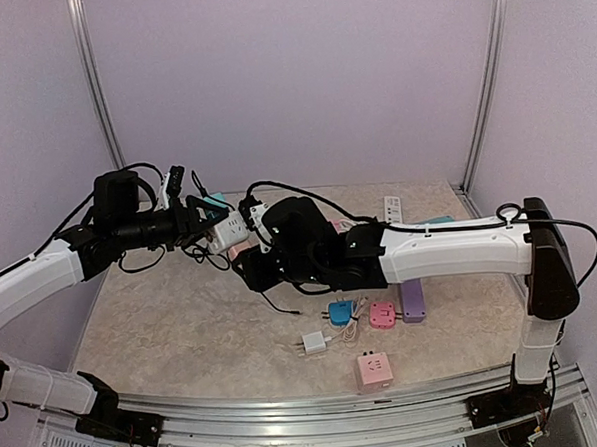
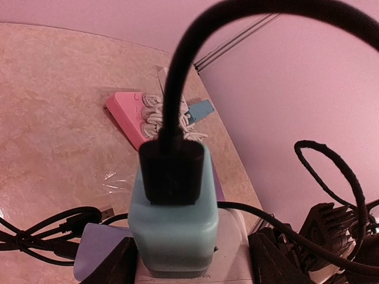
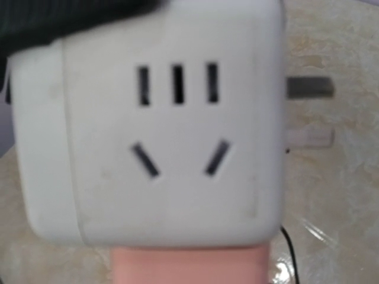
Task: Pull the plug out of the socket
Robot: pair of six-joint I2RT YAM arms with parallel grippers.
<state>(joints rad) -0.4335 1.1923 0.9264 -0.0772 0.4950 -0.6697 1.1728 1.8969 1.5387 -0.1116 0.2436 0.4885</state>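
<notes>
Two tools come together above the beige mottled surface (image 1: 184, 330), both raised off it. The left tool (image 1: 199, 227) stands partly closed, its dark fingers (image 2: 112, 263) pressed against opposite sides of a white plastic cube socket (image 1: 227, 230). A boxy teal plastic plug (image 2: 173, 222) is seated in the socket face that points toward the left tool. A black rectangular plug (image 2: 172, 171) with a thick black cable (image 2: 177, 71) sits in the teal plug's far end.

The right tool (image 1: 250, 218) is just beside the socket on its other side. Its fingers most likely grip a pink plastic block. Directly ahead of it the socket's slotted face fills the wrist view. Two flat metal prongs (image 3: 309, 87) jut from the right side of that face, and the pink plastic block (image 3: 189, 266) touches its lower edge.

Beyond the left tool, a pink power strip (image 2: 124, 109) carrying white plugs (image 2: 155, 112) lies on the surface. Below the right tool's arm, a small blue adaptor (image 1: 340, 310) and a purple block (image 1: 413, 300) lie on the surface.
</notes>
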